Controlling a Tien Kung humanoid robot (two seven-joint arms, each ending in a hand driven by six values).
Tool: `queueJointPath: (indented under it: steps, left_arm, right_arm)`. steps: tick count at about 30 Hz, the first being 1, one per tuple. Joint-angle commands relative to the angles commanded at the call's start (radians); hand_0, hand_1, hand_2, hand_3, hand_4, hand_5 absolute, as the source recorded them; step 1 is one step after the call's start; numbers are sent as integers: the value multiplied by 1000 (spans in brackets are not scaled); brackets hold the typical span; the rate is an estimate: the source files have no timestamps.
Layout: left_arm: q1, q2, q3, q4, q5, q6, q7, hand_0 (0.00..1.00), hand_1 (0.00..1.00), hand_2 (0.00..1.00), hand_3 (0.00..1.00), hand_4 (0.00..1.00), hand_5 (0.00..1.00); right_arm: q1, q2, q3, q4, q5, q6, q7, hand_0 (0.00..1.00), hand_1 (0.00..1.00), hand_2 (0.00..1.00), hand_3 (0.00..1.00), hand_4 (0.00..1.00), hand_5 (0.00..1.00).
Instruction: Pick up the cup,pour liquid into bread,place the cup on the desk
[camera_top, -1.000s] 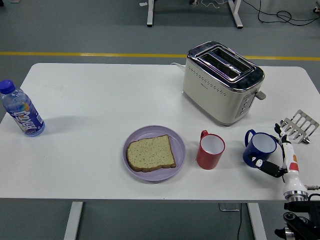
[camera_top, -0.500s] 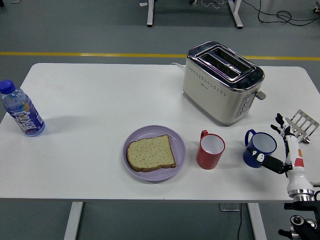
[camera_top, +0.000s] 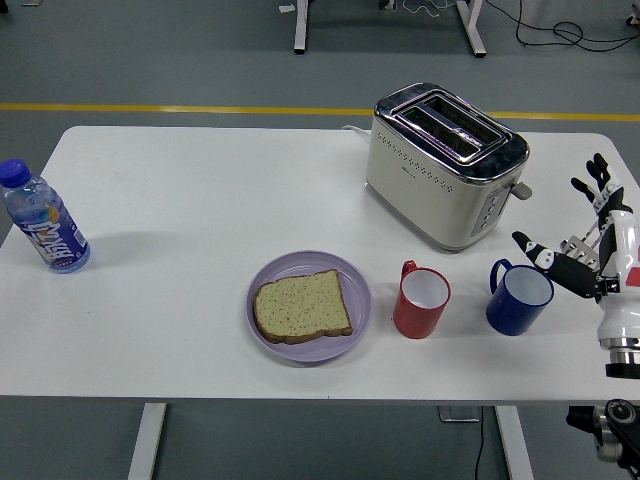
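A red cup (camera_top: 421, 301) stands upright on the white table (camera_top: 200, 200), just right of a purple plate (camera_top: 309, 306) that holds a slice of bread (camera_top: 301, 306). A blue cup (camera_top: 519, 298) stands to the right of the red one, handle at its upper left. My right hand (camera_top: 585, 240) hovers at the table's right edge, a little right of and above the blue cup, fingers spread and holding nothing. The thumb points toward the blue cup without touching it. My left arm does not appear.
A cream and chrome toaster (camera_top: 445, 165) stands behind the cups. A blue-capped water bottle (camera_top: 42, 220) stands at the far left. A small metal rack (camera_top: 580, 245) lies at the right edge, partly behind my hand.
My right hand has risen and moved back from beside the blue cup's lower right to above its right side. The fingers have spread wider. The cups stand where they were.
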Motion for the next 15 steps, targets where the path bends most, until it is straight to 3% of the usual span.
queueJointPath:
  steps: [5,6,11,12,15]
  left_arm:
    - [-2,0,9,1,-18,2,-8,679,683,698,542,251,998]
    - [-2,0,11,1,-21,2,-9,679,683,698,542,251,998]
    - [-4,0,16,2,-30,4,-12,679,683,698,542,251,998]
    - [-4,0,17,1,-32,4,-13,679,683,698,542,251,998]
    - [-4,0,17,1,-32,4,-13,679,683,698,542,251,998]
  right_arm:
    - [5,11,38,0,165,0,44,939,828,929,941,998,79]
    - [6,12,42,0,207,0,48,886,796,874,871,955,99]
    - [9,14,51,6,368,2,74,886,796,874,871,955,99]
    - [9,15,54,8,407,9,85,805,710,769,754,899,143]
    - [9,17,55,11,527,28,100,805,710,769,754,899,143]
